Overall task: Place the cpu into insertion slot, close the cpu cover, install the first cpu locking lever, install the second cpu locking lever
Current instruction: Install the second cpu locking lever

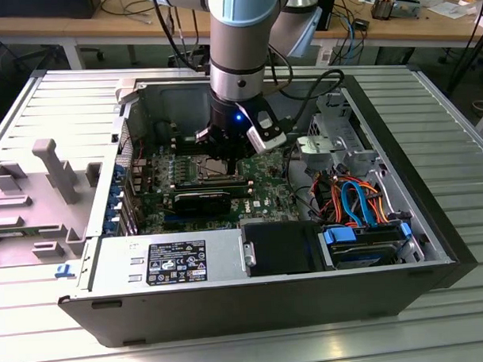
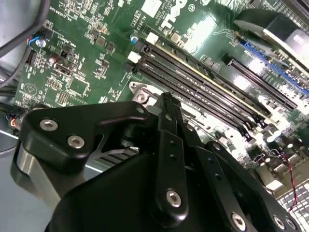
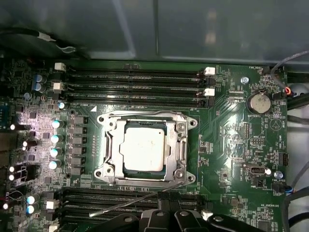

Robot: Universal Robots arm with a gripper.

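An open desktop computer case [image 1: 252, 252] lies on its side on a ribbed metal table [image 1: 64, 330]. In the exterior view the robot arm [image 1: 241, 46] comes straight down from above into the case, its wrist vertical, a small blue light glowing on it. The claw [image 1: 225, 154] hangs low over the green motherboard [image 1: 262, 198], directly above the insertion slot [image 1: 200, 168], part of which shows just under its tip. A silver-grey power supply [image 1: 177, 263] with a black label and a bundle of orange and blue cables [image 1: 357, 201] sit nearer the camera than the claw.

In the second wrist view the claw's black fingers [image 2: 169, 145] fill the foreground, pointing toward the board. They look drawn close together with nothing seen between them, though I cannot tell for certain whether they are fully closed. Beyond their tip run long black memory slots [image 2: 207, 87], side by side and slanting across the board.

In the first wrist view the board is seen flat from above. The cpu [image 3: 144, 148] lies in the insertion slot [image 3: 109, 158], silvery top facing up, its edges square with the socket. The cpu cover [image 3: 179, 137] lies flat over it, its window framing the chip. A thin wire locking lever [image 3: 128, 205] slants outward from the socket's edge nearest the claw, its long axis running almost along that edge, not tucked down. The claw's black tips [image 3: 169, 212] sit just beside that lever's inner end, close to the socket. Memory slots [image 3: 135, 87] lie on the far side of the socket from the claw.
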